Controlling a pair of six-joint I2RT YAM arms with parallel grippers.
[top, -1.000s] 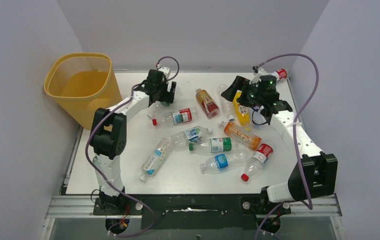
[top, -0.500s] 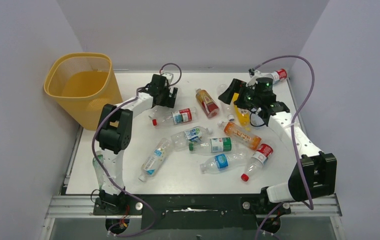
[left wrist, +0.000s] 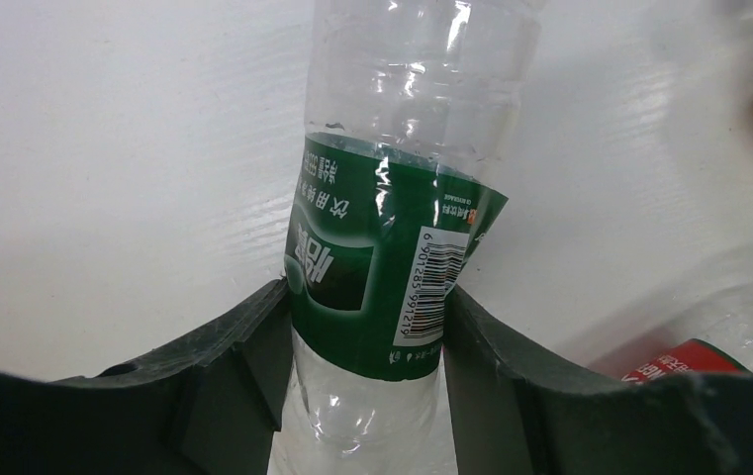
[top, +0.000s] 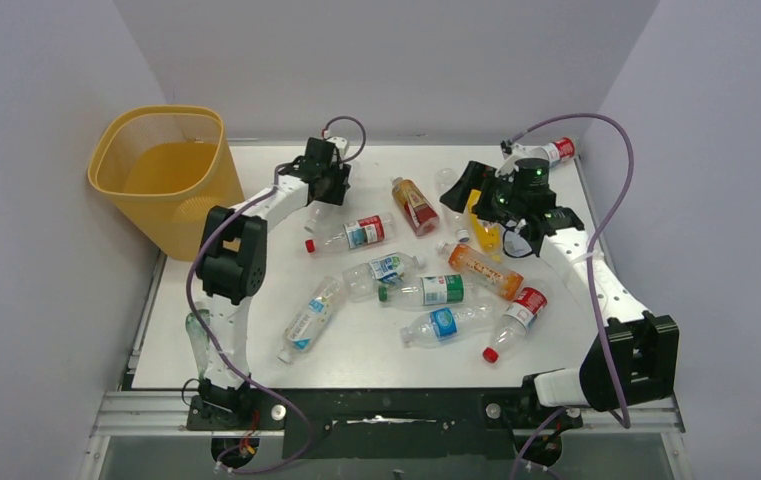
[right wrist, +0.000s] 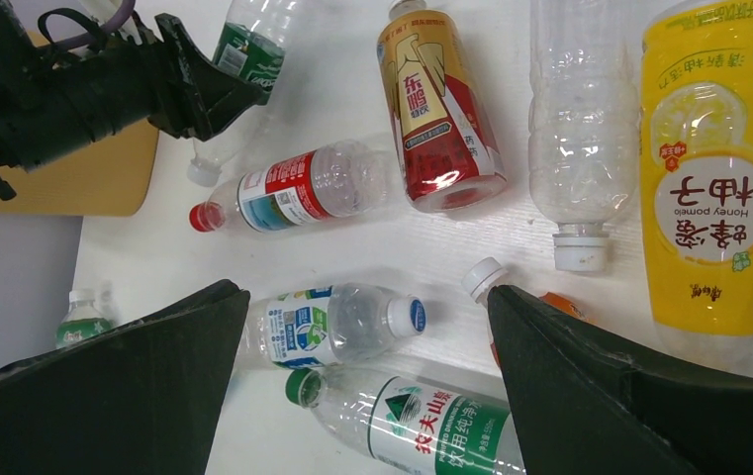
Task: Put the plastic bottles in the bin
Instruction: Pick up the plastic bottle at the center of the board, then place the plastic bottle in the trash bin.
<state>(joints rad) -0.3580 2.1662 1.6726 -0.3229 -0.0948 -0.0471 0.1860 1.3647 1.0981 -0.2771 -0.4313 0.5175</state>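
Clamped at its green label between the closed-in jaws of the left gripper (left wrist: 364,302): a clear bottle (left wrist: 382,247), down by the table (top: 356,345) toward its far edge, resting or just lifted not clear, near the bin (top: 181,215) at the far left but apart from it. Strewn over the middle and right of the table, the other bottles, among them a red-label bottle (top: 351,234) just beside the gripped one and a yellow bottle (right wrist: 713,188) farther right. Above the yellow bottle and its neighbours, the right gripper (right wrist: 367,294), jaws spread wide, nothing between them.
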